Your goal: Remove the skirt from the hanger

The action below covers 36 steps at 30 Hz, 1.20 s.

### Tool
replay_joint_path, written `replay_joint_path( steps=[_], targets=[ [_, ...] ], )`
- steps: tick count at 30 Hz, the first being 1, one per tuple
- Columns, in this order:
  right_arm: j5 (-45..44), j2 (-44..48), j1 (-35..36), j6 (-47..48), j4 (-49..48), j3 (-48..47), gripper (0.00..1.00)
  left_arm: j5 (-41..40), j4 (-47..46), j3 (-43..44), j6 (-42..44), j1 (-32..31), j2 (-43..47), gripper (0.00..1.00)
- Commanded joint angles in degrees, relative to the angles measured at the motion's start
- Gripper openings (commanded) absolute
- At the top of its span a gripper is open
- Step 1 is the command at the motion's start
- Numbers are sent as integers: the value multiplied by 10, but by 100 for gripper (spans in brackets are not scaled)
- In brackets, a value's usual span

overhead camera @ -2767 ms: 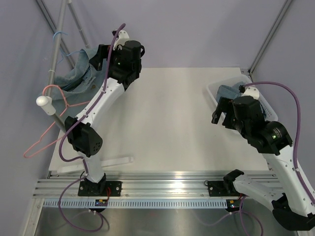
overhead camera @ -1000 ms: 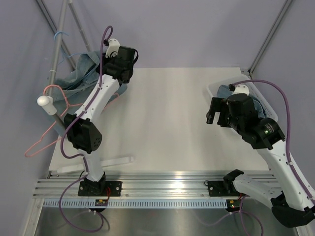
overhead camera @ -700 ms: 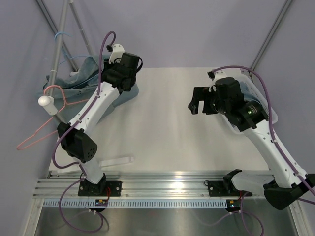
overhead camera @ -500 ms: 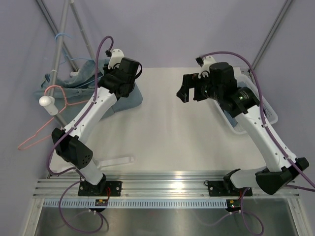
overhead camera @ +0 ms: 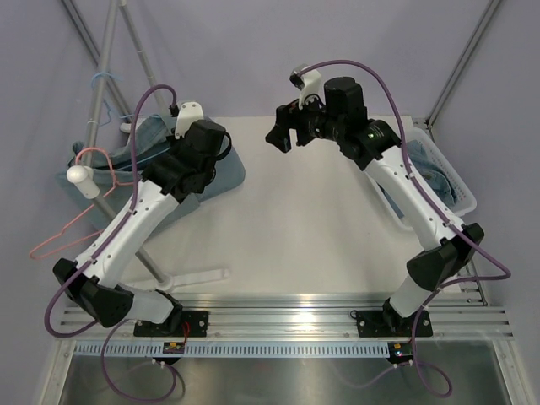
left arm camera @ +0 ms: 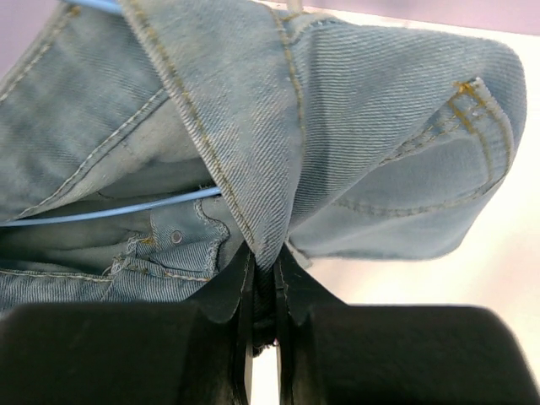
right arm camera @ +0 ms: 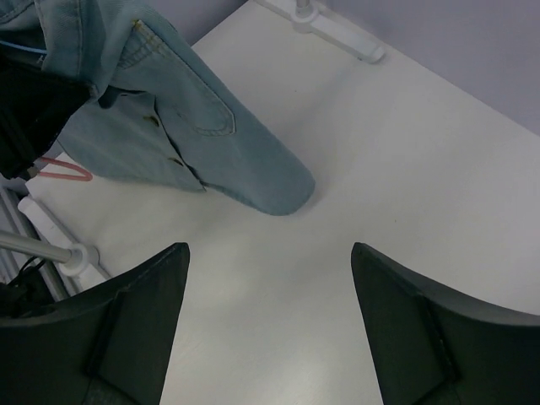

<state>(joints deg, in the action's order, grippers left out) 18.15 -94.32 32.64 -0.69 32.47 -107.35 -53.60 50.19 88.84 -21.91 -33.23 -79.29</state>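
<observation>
Because the skirt (left arm camera: 363,110), draped at the left edge of the table (overhead camera: 321,219), is pinched in my left gripper (left arm camera: 263,283), stripping is underway; the hanger (left arm camera: 101,213) seems threaded inside, so my wide-open right gripper (right arm camera: 268,257) should brace it.

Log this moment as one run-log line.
left gripper: shut on skirt fold | right gripper: open, above table near skirt | blue hanger: wire visible among skirt folds

Plain lilac walls (overhead camera: 253,42) enclose a matte cream counter (overhead camera: 295,236); a ribbed aluminium rail (overhead camera: 287,314) runs along its whole near edge.
</observation>
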Motion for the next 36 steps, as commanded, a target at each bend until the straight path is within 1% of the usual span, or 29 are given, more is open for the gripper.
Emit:
replay_joint_path(
  steps=[1,3,4,5,7,10,13,21,24,26,29,33,36],
  targets=[
    [52,-45,2,-7,-29,-86,84,43,-10,-15,-15,-5,40,0],
    [71,-97,3,-30,0,-134,82,42,-2,-16,-13,-5,46,0],
    [75,-116,3,-33,39,-186,81,45,1,-15,-14,-5,51,0],
    [77,-132,9,-33,57,-212,81,47,3,-15,-16,-5,55,0],
    [53,-161,22,-26,80,-249,82,57,2,-21,-17,-5,69,0],
    [19,-176,43,-12,88,-270,88,66,-1,-26,-16,-5,78,0],
    [4,-193,44,-35,88,-297,91,66,5,-23,-11,-5,83,0],
    [67,-197,44,2,70,-326,91,76,15,-24,-9,-5,106,0],
    [98,-211,44,28,73,-348,88,82,14,-24,-6,-5,113,0],
    [134,-217,43,45,73,-366,85,85,14,-24,-4,-5,120,0],
    [183,-216,44,52,44,-355,84,90,20,-23,-2,-5,128,0],
    [211,-226,46,63,37,-357,83,94,24,-25,0,-5,139,0],
    [249,-234,48,65,31,-354,83,102,28,-23,-3,-5,149,0]
  ],
)
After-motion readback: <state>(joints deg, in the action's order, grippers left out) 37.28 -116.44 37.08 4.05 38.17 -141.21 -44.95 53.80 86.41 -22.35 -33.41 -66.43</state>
